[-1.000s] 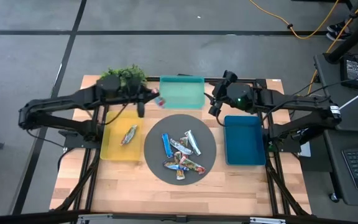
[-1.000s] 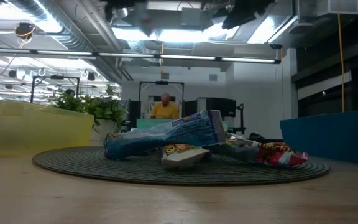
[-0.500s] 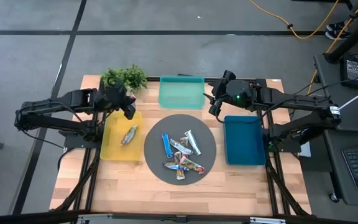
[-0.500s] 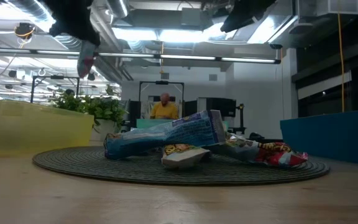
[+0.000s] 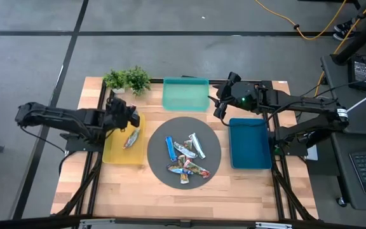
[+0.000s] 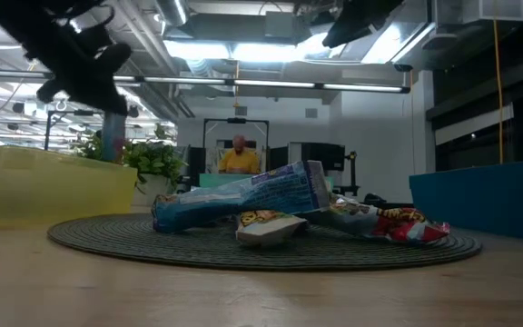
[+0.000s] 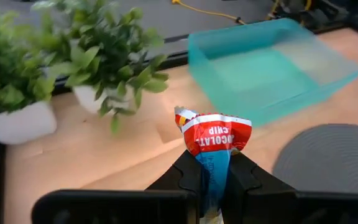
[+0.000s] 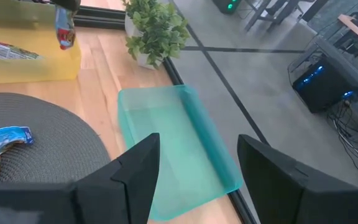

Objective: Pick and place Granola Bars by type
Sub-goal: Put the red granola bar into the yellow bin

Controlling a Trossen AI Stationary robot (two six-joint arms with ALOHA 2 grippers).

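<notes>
Red-topped granola bar point(image 7: 213, 138) clenched in left gripper point(image 7: 209, 180) jaws; right gripper point(image 8: 197, 163) jaws released.

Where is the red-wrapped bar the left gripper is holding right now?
The bar is pinched in the left gripper, above the yellow tray's far edge, near the plant.

I could read only one piece of text: in the left wrist view, the red top of the granola bar point(image 7: 213, 142) pinched between the left gripper point(image 7: 211, 180) fingers carried white letters, "CHIP" on the upper line and what looked like "OCOLAT" below it, cut off by the wrapper's fold. I saw printing on the bars heaped on the round mat point(image 5: 215, 140), but none legible.
</notes>
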